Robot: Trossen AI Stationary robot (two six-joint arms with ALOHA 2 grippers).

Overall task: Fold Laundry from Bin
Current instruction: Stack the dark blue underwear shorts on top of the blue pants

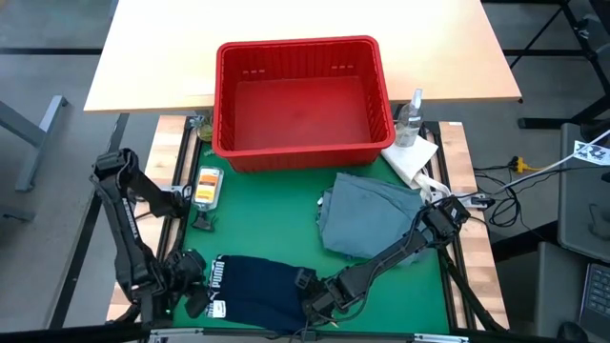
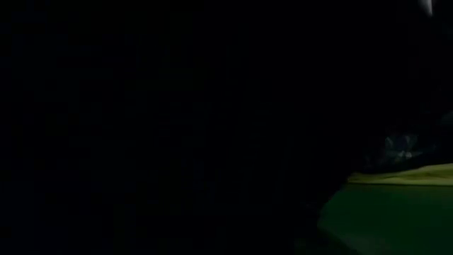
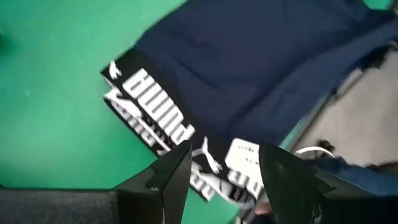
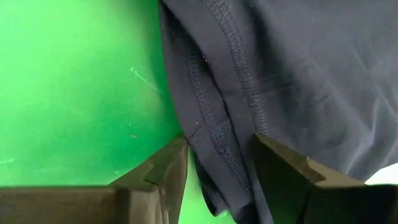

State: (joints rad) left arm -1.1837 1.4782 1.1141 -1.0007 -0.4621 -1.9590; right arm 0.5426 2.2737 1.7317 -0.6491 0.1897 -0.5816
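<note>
High view: looks down at a slant on the green mat [image 1: 257, 229] and red bin [image 1: 300, 100]. Low view: mat height, almost wholly dark. Wrist views: each very close above the dark navy garment [image 3: 249, 68], which the high view also shows at the mat's near edge.

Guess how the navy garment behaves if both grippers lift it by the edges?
Probably floppy: the navy garment lies flat and creased on the green mat, so its middle would likely sag. The printed waistband looks thicker, maybe a firmer hold. Likely light.
</note>
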